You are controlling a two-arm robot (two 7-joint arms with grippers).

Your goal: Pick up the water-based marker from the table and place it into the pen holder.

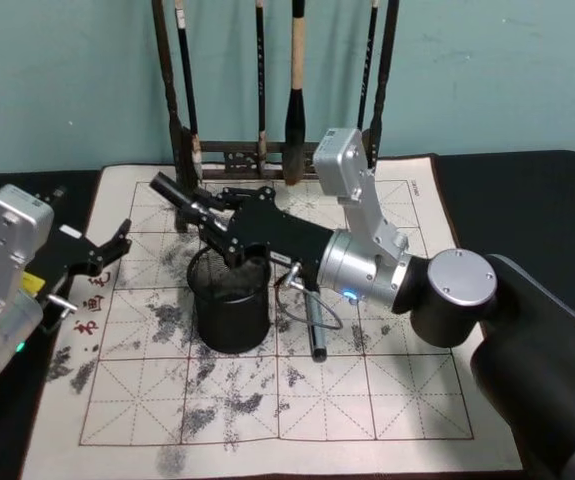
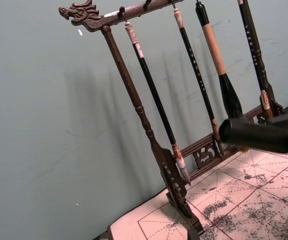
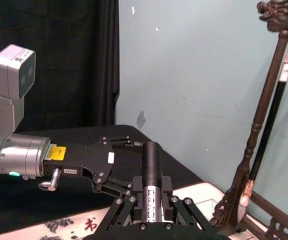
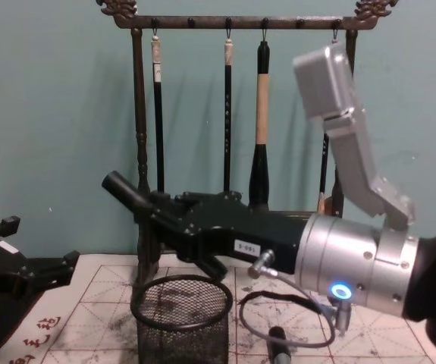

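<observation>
Chest view: right hand (image 4: 164, 218) grips the marker (image 4: 127, 196) tilted above the pen holder (image 4: 180, 327); left hand (image 1: 115, 250) spread, idle.

Pen holder (image 1: 232, 310): matt black wire mesh. Marker (image 3: 152, 160): smooth silver barrel, black end. Cloth (image 1: 367, 390) — matt, ink-stained. Brush rack (image 2: 136, 100) — dark carved wood.

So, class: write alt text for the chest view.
The right tool holds a black-ended cylindrical marker tilted above the round black wire-mesh pen holder. The left tool sits open, low at the left edge; a dark wooden brush rack stands behind.
</observation>
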